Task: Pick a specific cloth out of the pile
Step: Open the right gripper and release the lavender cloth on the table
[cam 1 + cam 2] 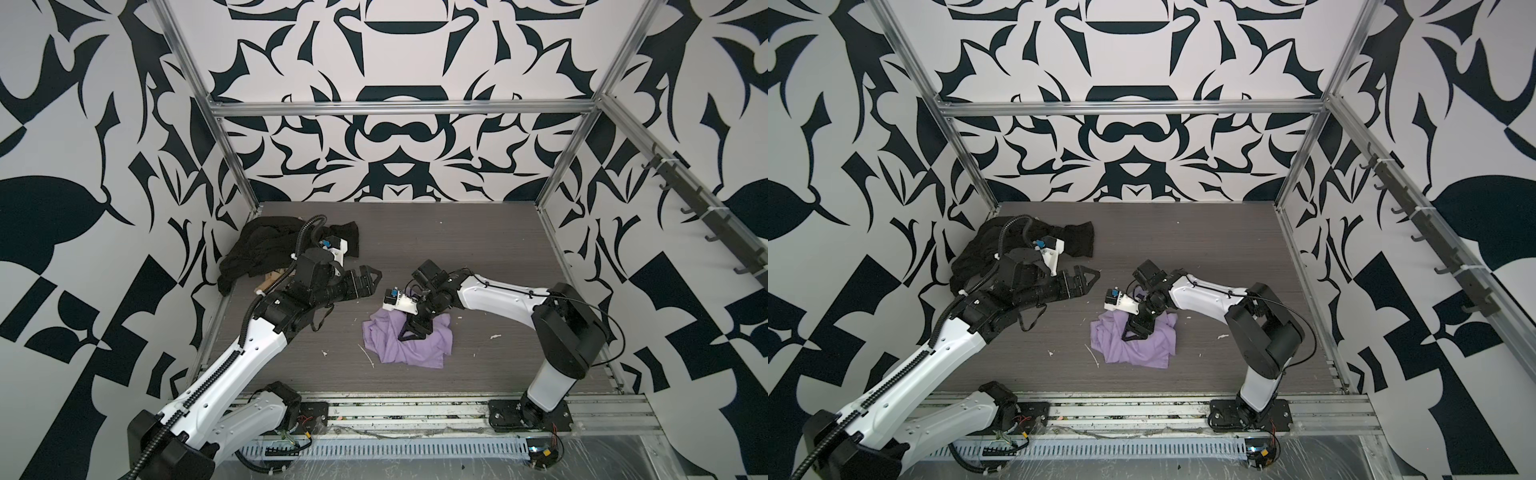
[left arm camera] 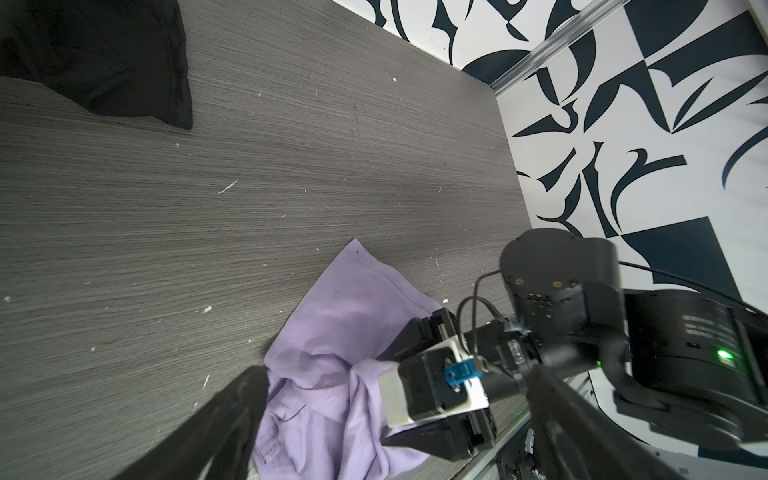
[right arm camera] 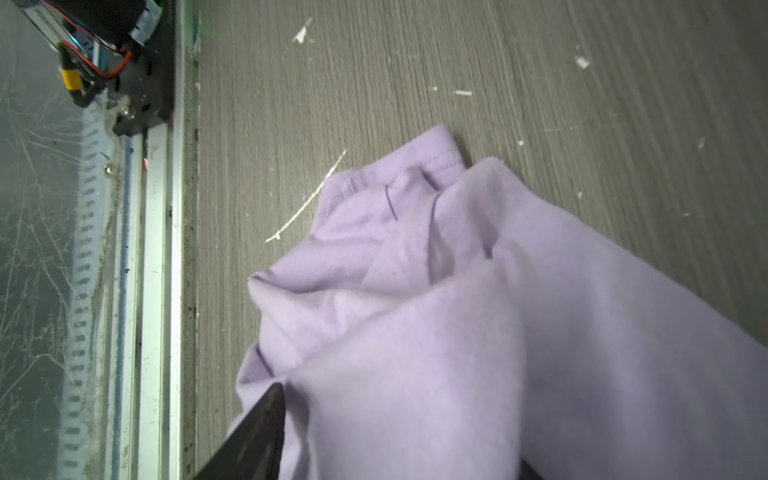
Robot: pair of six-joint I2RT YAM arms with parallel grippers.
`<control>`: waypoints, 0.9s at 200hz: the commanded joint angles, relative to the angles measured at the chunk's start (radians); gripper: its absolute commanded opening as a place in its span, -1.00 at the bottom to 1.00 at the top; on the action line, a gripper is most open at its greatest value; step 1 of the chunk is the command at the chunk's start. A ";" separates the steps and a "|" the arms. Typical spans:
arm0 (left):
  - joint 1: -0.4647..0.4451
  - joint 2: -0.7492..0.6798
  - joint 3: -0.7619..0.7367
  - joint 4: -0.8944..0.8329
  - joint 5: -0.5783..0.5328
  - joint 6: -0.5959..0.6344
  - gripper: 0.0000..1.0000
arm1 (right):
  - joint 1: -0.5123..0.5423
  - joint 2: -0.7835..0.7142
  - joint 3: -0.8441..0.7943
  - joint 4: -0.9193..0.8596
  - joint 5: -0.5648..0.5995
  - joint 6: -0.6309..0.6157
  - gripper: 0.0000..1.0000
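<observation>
The cloth (image 1: 415, 353) lies crumpled on the bench (image 1: 478, 249) just below the centre of both top views. It is well apart from the pile (image 1: 257, 266) at the bench's upper-left corner, where a tan-orange cloth (image 1: 272, 280) peeks out beside a black cloth (image 1: 270, 241). The right tool (image 1: 409, 334) presses down into the lilac folds, jaws partly apart with fabric bunched between them; whether it grips cannot be told. The left tool (image 1: 371, 279) hangs wide open and empty, left of centre.

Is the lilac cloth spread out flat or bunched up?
Bunched up: the lilac cloth lies in rumpled folds and ridges on the table, not flat.
</observation>
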 commanded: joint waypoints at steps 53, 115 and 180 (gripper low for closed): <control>0.006 0.002 -0.020 -0.008 -0.005 0.011 0.99 | 0.061 -0.020 -0.060 0.057 -0.059 0.046 0.22; 0.006 0.002 -0.029 0.008 -0.001 0.016 0.99 | 0.077 -0.028 -0.033 0.038 -0.055 0.054 0.21; 0.006 -0.016 -0.042 -0.011 -0.041 0.064 1.00 | 0.075 -0.171 -0.019 0.052 0.046 0.054 0.44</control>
